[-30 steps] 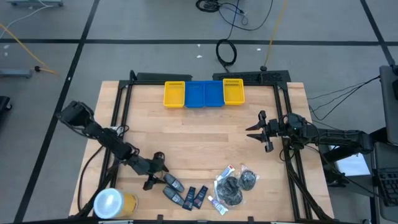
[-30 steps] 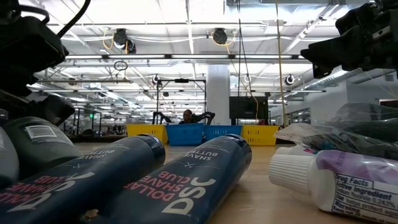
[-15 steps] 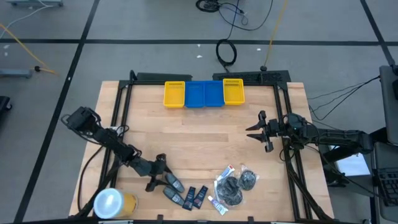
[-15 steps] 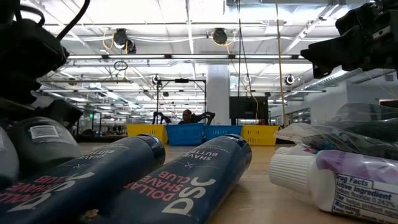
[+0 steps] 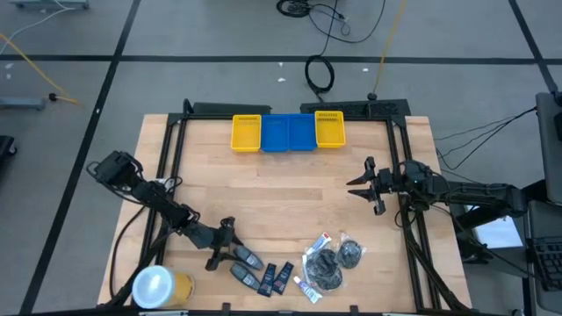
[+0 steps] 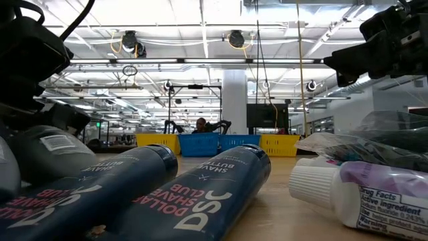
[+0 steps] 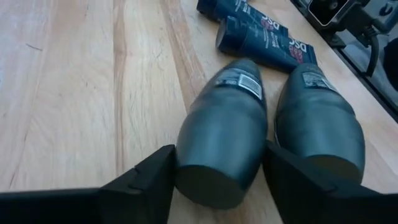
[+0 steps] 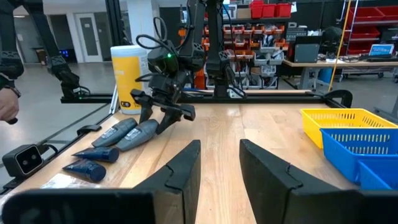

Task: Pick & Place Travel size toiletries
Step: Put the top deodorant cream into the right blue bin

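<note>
The toiletries lie near the table's near edge: two dark grey bottles [image 5: 244, 257] [image 5: 245, 277], navy packets [image 5: 276, 277], a white tube [image 5: 304, 285] and clear pouches [image 5: 325, 265]. My left gripper [image 5: 229, 248] is low at their left end, shut on the farther dark grey bottle [image 7: 221, 134]; the second bottle [image 7: 318, 121] lies right beside it. My right gripper [image 5: 356, 186] hangs open over the table's right side, away from all of them. My left gripper holds the dark grey bottle by its two long sides near the flat end [image 7: 211, 180], pinched between the two fingers [image 7: 155, 177]. The fingers come at a slant from the table's left and lie along the bottle. The bottle lies on its side on the table.
A white-topped yellow round container [image 5: 162, 288] stands at the near left corner, just behind my left arm. Yellow and blue trays [image 5: 288, 132] sit in a row at the far edge. Bare wood [image 5: 281, 197] stretches between the trays and the toiletries.
My left gripper has moved toward the near edge and a little to the right, and its fingers now enclose the farther dark grey bottle. In the low view that bottle has shifted slightly. My right arm has kept still.
</note>
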`<state>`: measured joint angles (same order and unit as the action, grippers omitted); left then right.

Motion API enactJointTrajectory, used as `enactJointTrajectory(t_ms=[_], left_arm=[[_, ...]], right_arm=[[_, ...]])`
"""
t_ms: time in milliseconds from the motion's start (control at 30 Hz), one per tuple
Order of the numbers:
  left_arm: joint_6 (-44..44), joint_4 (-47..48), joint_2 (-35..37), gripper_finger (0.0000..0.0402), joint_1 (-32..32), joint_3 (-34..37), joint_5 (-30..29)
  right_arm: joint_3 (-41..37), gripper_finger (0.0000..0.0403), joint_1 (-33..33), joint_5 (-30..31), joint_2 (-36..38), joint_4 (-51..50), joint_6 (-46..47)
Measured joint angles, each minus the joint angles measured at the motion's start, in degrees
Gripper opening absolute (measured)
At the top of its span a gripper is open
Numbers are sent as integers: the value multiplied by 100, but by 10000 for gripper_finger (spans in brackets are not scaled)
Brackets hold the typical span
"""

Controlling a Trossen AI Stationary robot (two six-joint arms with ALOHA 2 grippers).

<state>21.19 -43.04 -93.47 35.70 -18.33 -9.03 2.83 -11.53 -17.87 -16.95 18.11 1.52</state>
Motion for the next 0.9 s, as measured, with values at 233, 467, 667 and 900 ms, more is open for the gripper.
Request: enactJointTrajectory(t_ms=[233, 467, 667, 900], left_arm=[[-210, -44, 0, 143, 0, 0, 146], [-305, -96, 0, 125, -25, 0, 95], [-167, -135, 4, 2, -132, 0, 1], [337, -127, 4, 40, -247, 0, -47]], right_arm=[[1, 105, 2, 0, 0, -4, 0], [2, 105, 0, 0, 0, -37, 0], [2, 105, 0, 0, 0, -42, 0], [2, 105, 0, 0, 0, -44, 82]])
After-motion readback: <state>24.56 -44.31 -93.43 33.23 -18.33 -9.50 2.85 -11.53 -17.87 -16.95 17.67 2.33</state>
